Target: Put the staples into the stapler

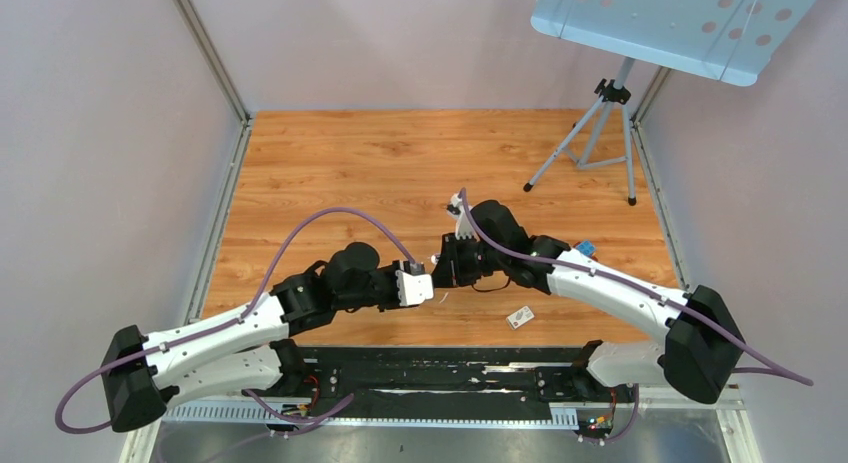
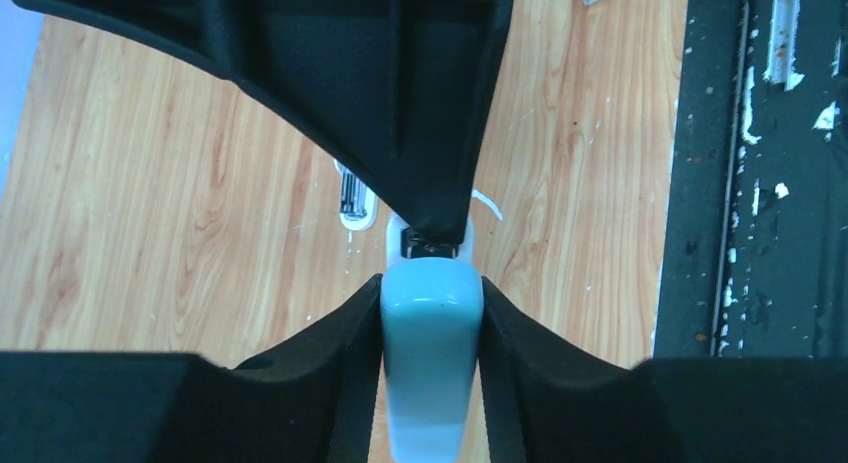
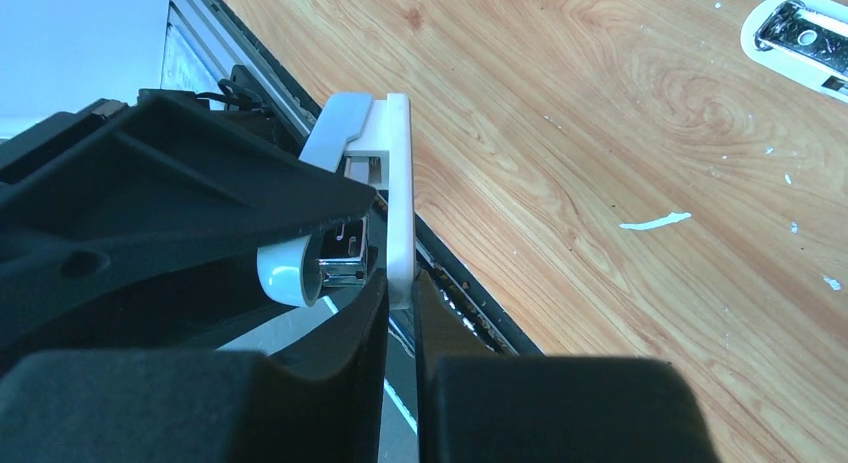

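The left gripper [image 2: 432,288] has its two black jaws pressed on the sides of the stapler [image 2: 430,363]. They hold its round pale end between them, and the bottom of that end is cut off by the picture's edge. Just past those jaws, the right gripper [image 3: 400,283] pinches the thin white flat part of the same stapler, with its jaws almost shut on it. So the stapler is held between both grippers, above the wooden table [image 1: 400,163]. The black gripper bodies hide most of it, and only a bit of shiny metal shows inside. The staples cannot be made out. Beyond the jaws, on the wood, lies a small white oval piece [image 3: 800,28] with metal in it, partly cut off. Off to the right of the jaws sits a small white box [image 1: 520,317], and its mark is too small to read.
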